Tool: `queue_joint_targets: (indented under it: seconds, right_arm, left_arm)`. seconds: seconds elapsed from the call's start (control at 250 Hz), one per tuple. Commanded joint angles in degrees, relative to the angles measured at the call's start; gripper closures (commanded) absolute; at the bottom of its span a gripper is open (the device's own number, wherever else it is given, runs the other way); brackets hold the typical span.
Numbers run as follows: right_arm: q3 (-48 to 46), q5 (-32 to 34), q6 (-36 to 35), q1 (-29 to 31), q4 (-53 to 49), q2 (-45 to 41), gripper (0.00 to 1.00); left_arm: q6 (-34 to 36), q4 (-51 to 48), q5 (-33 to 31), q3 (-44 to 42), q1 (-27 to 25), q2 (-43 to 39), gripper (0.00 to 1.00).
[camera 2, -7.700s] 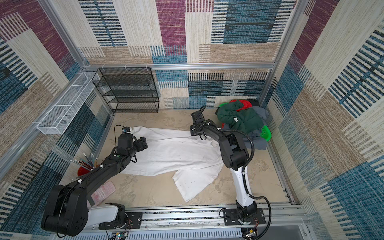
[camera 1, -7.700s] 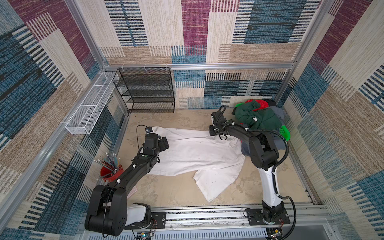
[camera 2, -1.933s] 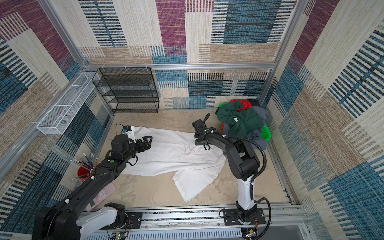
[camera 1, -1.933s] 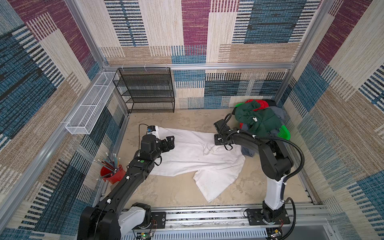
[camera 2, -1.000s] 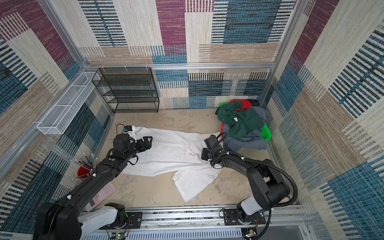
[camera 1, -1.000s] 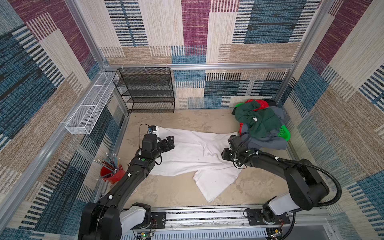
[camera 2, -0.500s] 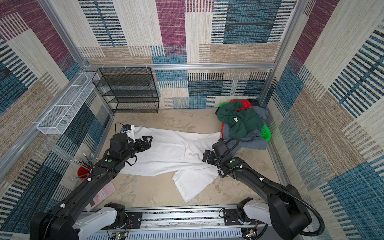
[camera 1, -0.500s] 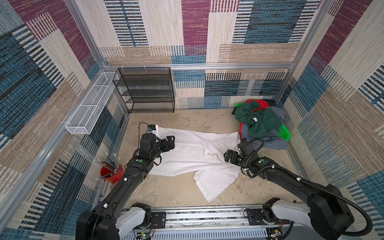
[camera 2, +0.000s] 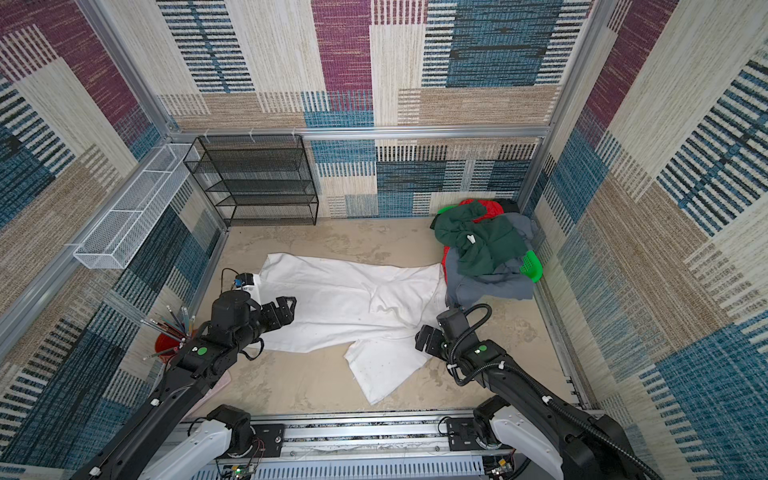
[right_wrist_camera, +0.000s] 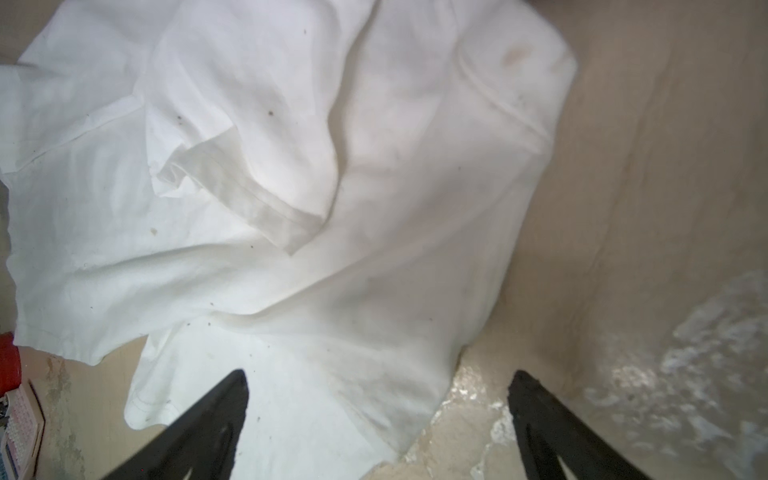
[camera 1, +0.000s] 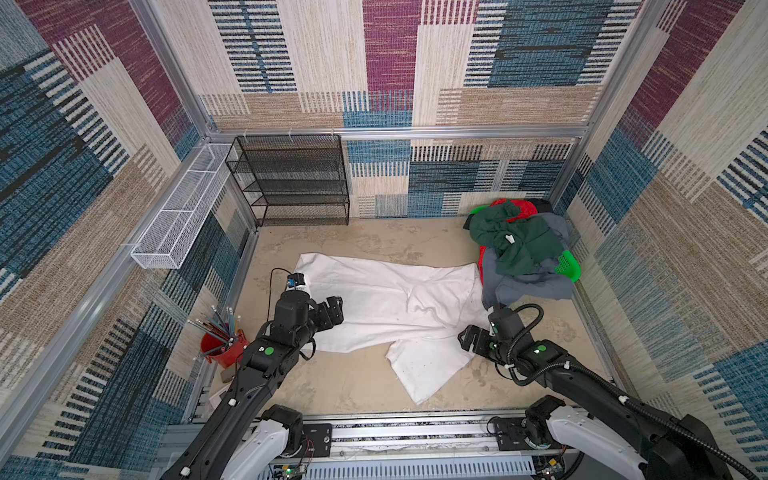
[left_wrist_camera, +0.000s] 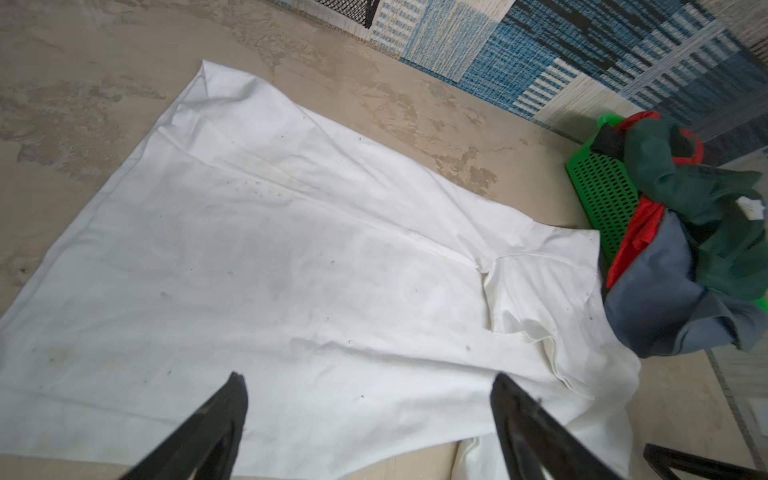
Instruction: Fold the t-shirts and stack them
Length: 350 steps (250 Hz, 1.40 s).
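One white shirt (camera 1: 386,303) lies on the worktop (camera 1: 332,386). One dark green shirt (camera 1: 523,245), one grey-blue shirt (camera 1: 528,286) and one red shirt (camera 1: 519,207) are heaped far right, making four. Also one green basket (camera 1: 568,264), one black wire rack (camera 1: 291,183), one white wire tray (camera 1: 183,208) and one red pencil cup (camera 1: 220,352).

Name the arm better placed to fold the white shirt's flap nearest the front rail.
Right, likely: the right arm's open fingers hang at that flap's edge of the large white cloth t-shirt; the left arm's fingers are over the opposite end.

High stereo overview, wrist close-ups sharing t-shirt (left_wrist_camera: 291,270)
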Motion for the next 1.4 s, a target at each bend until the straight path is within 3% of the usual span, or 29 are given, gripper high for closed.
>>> queue_joint_targets:
  seconds: [0.0, 0.172, 0.384, 0.488, 0.628, 0.692, 0.892, 1.012, 1.272, 1.3, 1.348, 1.396]
  right_arm:
    - [-1.9, -1.8, 1.6, 0.0, 1.1, -0.4, 0.01]
    - [-4.5, -1.6, 1.3, 0.0, 4.8, 1.5, 0.01]
    - [-4.0, -1.1, 0.3, 0.0, 8.3, 5.9, 0.20]
    - [-3.2, -1.1, -0.7, 0.0, 9.1, 7.3, 0.40]
    - [-1.0, 1.0, -1.8, 0.0, 6.6, 7.1, 0.85]
    - [-0.1, 2.1, -2.4, 0.0, 5.5, 6.2, 1.00]
    - [4.6, 9.9, -3.4, -0.6, -3.2, 4.9, 1.00]
    - [6.1, 7.5, -4.8, -4.0, -4.7, 3.0, 1.00]
    - [12.5, 12.4, -3.7, -8.5, -10.7, 1.5, 1.00]
    - [12.7, 11.9, -4.0, -8.7, -10.2, 1.3, 0.86]
    - [12.9, 9.8, -5.1, -8.9, -9.0, 1.5, 0.46]
    - [13.6, 8.4, -5.1, -8.9, -9.4, 2.6, 0.33]
  left_arm:
    - [-2.2, -2.3, -2.8, -1.9, 0.0, 0.0, 0.08]
    - [-3.1, -2.3, -7.2, -3.9, 0.1, 2.1, 0.07]
    - [-3.6, -0.3, -7.5, -5.1, 0.3, 6.6, 0.05]
    - [-3.7, 0.8, -6.4, -4.9, 0.4, 8.1, 0.05]
    - [-3.4, 1.8, -5.9, -4.9, 0.5, 8.5, 0.05]
    - [-3.2, 2.0, -6.4, -4.9, 0.5, 8.4, 0.05]
    - [-2.5, 2.5, -7.4, -4.7, 0.7, 8.1, 0.05]
    - [-2.1, 3.3, -7.8, -4.6, 0.8, 8.0, 0.05]
    - [-0.1, 3.5, -9.9, -4.2, 1.1, 8.3, 0.04]
    - [0.0, 3.7, -10.0, -4.3, 1.2, 8.3, 0.04]
    - [0.2, 4.1, -10.0, -4.4, 1.2, 8.4, 0.04]
    - [0.4, 4.3, -10.0, -4.4, 1.1, 8.5, 0.04]
